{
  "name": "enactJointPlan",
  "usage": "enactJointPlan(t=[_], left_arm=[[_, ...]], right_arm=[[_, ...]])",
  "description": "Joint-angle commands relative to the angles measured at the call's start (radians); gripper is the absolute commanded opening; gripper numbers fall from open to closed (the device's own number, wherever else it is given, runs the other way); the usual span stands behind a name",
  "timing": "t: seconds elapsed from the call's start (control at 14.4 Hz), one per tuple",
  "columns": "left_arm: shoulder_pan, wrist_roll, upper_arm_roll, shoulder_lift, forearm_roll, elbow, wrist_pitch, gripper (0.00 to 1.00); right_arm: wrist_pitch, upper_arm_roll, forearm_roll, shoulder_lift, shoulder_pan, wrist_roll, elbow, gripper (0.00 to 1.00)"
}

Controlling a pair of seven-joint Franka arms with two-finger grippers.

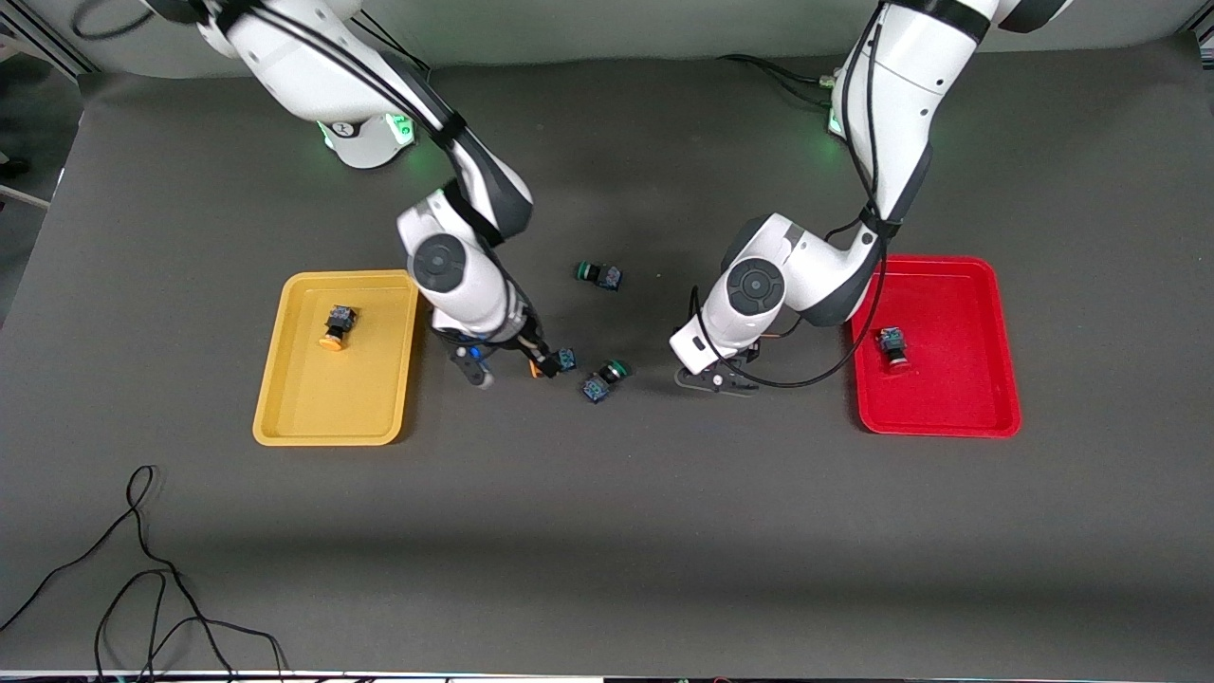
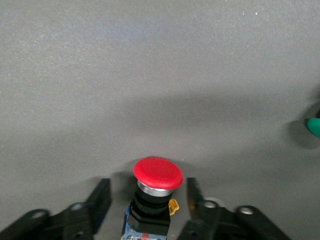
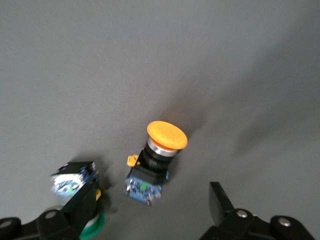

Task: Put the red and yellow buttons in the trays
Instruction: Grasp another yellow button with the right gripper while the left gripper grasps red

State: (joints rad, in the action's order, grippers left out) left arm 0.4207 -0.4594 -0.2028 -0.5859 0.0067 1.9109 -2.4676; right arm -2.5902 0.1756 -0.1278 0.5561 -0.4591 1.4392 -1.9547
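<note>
A: How far along?
B: Half. One yellow button [image 1: 335, 324] lies in the yellow tray [image 1: 285, 398], one red button [image 1: 892, 346] in the red tray [image 1: 986, 398].
A: The rest?
B: On the bench mid-table. Left gripper [image 2: 147, 200], jaws open, straddles the second red button [image 2: 157, 175]; right gripper [image 3: 145, 220], open, over the second yellow button [image 3: 165, 137].

Left gripper [image 2: 145, 207] low, fingers spread, right gripper [image 3: 140, 220] low, fingers spread

A dark grey table [image 1: 607, 531] fills the scene; two green-capped switches lie on their sides near its middle, well apart from each other; one green-capped switch [image 1: 598, 275] lies farther from the front camera; the other green-capped switch [image 1: 605, 378] lies nearer; a loose black cable [image 1: 142, 569] curls on the near edge toward the right arm's end; another black cable [image 1: 778, 78] runs along the edge by the bases.
</note>
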Motion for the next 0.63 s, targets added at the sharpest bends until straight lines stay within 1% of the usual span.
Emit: enactJointPlan(t=[0.0, 0.14, 0.21, 0.28, 0.35, 0.42, 0.49, 0.56], left_arm=[[0.024, -0.059, 0.013, 0.011, 0.016, -0.007, 0.018, 0.18], [0.023, -0.067, 0.013, 0.02, 0.016, -0.009, 0.028, 0.17], [0.018, -0.082, 0.013, 0.037, 0.016, -0.01, 0.035, 0.17], [0.015, -0.096, 0.013, 0.067, 0.015, -0.01, 0.06, 0.17], [0.012, -0.107, 0.013, 0.101, 0.009, -0.025, 0.117, 0.17], [0.006, -0.11, 0.013, 0.132, 0.0, -0.048, 0.184, 0.17], [-0.008, -0.117, 0.014, 0.161, -0.011, -0.084, 0.272, 0.17], [-0.031, -0.134, 0.014, 0.185, -0.022, -0.122, 0.362, 0.17]], right_arm=[[-0.062, -0.002, -0.015, 0.074, -0.022, 0.03, 0.04, 1.0], [-0.079, -0.002, -0.013, 0.096, -0.023, 0.03, 0.04, 0.99], [-0.087, -0.002, -0.013, 0.099, -0.023, 0.029, 0.037, 0.83], [-0.087, -0.002, -0.013, 0.102, -0.023, 0.027, 0.037, 0.51], [-0.087, -0.002, -0.013, 0.102, -0.021, 0.027, 0.036, 0.24], [-0.085, -0.002, -0.013, 0.1, -0.02, 0.024, 0.036, 0.04], [-0.082, -0.002, -0.013, 0.097, -0.016, 0.021, 0.034, 0.0], [-0.076, -0.007, -0.009, 0.09, -0.012, 0.017, 0.033, 0.0]])
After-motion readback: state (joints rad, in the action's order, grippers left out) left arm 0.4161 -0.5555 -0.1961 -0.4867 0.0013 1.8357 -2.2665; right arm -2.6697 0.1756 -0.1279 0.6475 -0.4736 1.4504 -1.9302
